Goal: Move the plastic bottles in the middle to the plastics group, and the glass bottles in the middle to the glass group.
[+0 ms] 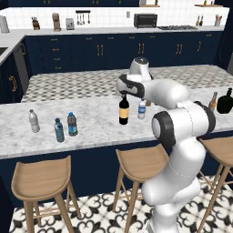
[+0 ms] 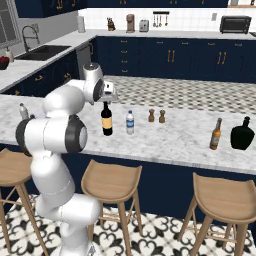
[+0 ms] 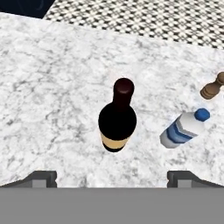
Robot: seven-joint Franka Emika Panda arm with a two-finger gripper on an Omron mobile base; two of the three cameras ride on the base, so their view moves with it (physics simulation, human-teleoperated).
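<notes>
**Hovering near the wine bottle**

Standing upright on the marble tabletop (image 1: pixel 95 125), the wine bottle (image 1: pixel 124 110) was seen as tall and dark, with a cream-tan label and a reddish neck top. Just beside it stood a clear water bottle (image 1: pixel 142 109) with a blue label and a blue cap. At the left end of the tabletop, a white-labelled clear bottle (image 1: pixel 34 121), a teal-blue bottle (image 1: pixel 59 130) and a dark grey-tinted bottle (image 1: pixel 72 124) were grouped. At the right end, a slim amber bottle (image 2: pixel 215 134) and a squat black jug (image 2: pixel 243 133) were placed close together. Two small brown shakers (image 2: pixel 156 116) were set behind the middle pair.

The arm was bent forward over the tabletop, with the gripper (image 3: pixel 112 177) held higher than the wine bottle and short of it, pointing down. Its fingers (image 3: pixel 41 178) were spread wide apart, nothing being held between them.
</notes>
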